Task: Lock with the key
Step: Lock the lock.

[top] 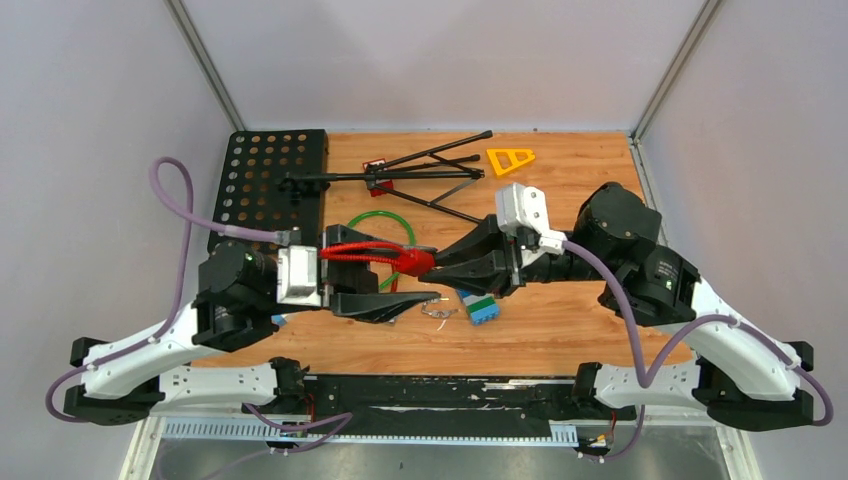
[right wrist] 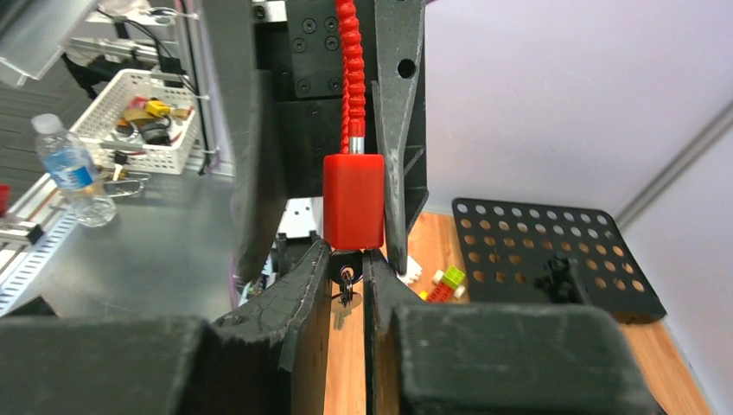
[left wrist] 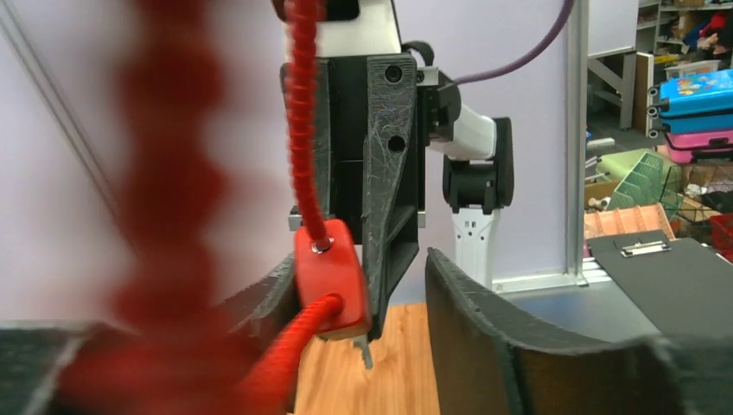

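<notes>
- The right gripper (right wrist: 346,259) is pinched tight on the small key (right wrist: 346,278). Its two fingers are almost touching.
- The key sits right at the end of the red lock (right wrist: 353,201), on the side that faces the right gripper. A little metal ring hangs from the key.
- The left gripper (top: 418,272) has its fingers spread wide apart. It is not squeezing anything.
- The red lock is up in the air between those two spread fingers. It looks like it leans on one finger, and there is a gap to the other one.
- A bumpy red cable (top: 352,252) runs from the lock back toward the left arm.
- The two grippers meet tip to tip over the middle of the wooden table (top: 560,320).
- On the table just below them lie some colourful toy blocks (top: 481,308). A small bunch of metal rings (top: 438,311) lies beside the blocks.
- Farther back lie a green loop (top: 378,213), a black folding stand (top: 420,172) and an orange triangle (top: 510,160).
- A black board with holes (top: 265,175) lies at the back left corner.
</notes>
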You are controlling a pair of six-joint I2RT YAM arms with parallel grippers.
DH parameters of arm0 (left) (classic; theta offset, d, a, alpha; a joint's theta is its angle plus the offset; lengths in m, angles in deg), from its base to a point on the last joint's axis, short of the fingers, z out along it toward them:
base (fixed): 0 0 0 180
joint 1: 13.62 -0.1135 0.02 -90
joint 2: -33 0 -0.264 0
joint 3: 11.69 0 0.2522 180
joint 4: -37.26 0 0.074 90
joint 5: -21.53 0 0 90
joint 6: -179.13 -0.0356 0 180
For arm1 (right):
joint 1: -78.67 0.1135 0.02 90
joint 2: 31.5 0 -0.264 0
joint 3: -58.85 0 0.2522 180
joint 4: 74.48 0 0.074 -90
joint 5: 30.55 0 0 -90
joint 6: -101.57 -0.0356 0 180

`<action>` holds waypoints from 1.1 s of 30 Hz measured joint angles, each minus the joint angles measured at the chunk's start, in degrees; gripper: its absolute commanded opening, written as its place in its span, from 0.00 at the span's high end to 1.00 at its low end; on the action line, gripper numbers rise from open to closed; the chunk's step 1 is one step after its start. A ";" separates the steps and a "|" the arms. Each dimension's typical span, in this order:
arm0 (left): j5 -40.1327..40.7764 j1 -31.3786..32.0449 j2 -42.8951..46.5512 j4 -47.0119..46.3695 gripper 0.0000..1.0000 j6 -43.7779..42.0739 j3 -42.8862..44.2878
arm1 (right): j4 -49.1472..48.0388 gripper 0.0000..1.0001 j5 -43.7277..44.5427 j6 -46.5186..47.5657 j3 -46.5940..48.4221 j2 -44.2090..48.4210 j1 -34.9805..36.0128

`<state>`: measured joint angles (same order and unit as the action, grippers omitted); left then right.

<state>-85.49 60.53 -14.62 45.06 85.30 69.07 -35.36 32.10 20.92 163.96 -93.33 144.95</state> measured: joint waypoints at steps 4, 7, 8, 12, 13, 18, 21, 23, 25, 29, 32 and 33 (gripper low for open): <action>2.97 0.04 -1.38 -0.31 0.47 1.11 -0.37 | 0.09 1.00 2.40 0.39 -1.14 -0.35 -0.11; 4.44 0.04 -1.62 -0.83 0.48 1.55 -0.74 | 0.22 1.00 3.19 0.68 -1.55 -0.31 -0.09; 4.85 0.04 -1.51 -1.09 0.48 1.68 -0.90 | 0.11 1.00 3.39 0.83 -1.62 -0.33 -0.09; 6.43 0.04 -0.83 -1.55 0.51 2.16 -1.84 | -0.35 1.00 4.33 1.40 -2.67 0.20 -0.09; 6.78 0.04 -0.61 -1.75 0.51 2.23 -2.16 | -0.42 1.00 4.50 1.46 -2.95 0.37 -0.09; 8.17 0.09 0.87 -1.92 0.42 2.43 -3.56 | -1.18 1.00 6.23 1.79 -4.66 1.66 -0.11; 8.72 0.13 2.03 -1.95 0.42 2.49 -3.74 | -1.70 1.00 7.45 2.03 -5.11 2.54 -0.11; 9.16 0.13 2.82 -2.05 0.43 2.49 -3.74 | -1.92 1.00 8.02 2.23 -5.16 2.99 -0.11; 9.53 0.15 3.32 -2.27 0.44 2.49 -3.74 | -2.21 1.00 8.59 2.40 -5.16 3.32 -0.15; 10.12 0.15 4.02 -3.06 0.45 2.49 -3.74 | -2.34 1.00 8.92 2.58 -5.18 3.43 -0.22; 10.51 0.15 4.04 -3.72 0.45 2.54 -3.76 | -2.29 1.00 8.87 2.58 -5.29 3.37 -0.22; 10.62 0.15 3.96 -3.89 0.44 2.54 -3.82 | -2.34 1.00 8.85 2.58 -5.29 3.32 -0.24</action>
<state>-74.86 60.68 -10.66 41.17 87.83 65.25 -37.69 40.95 23.50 158.67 -90.00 144.71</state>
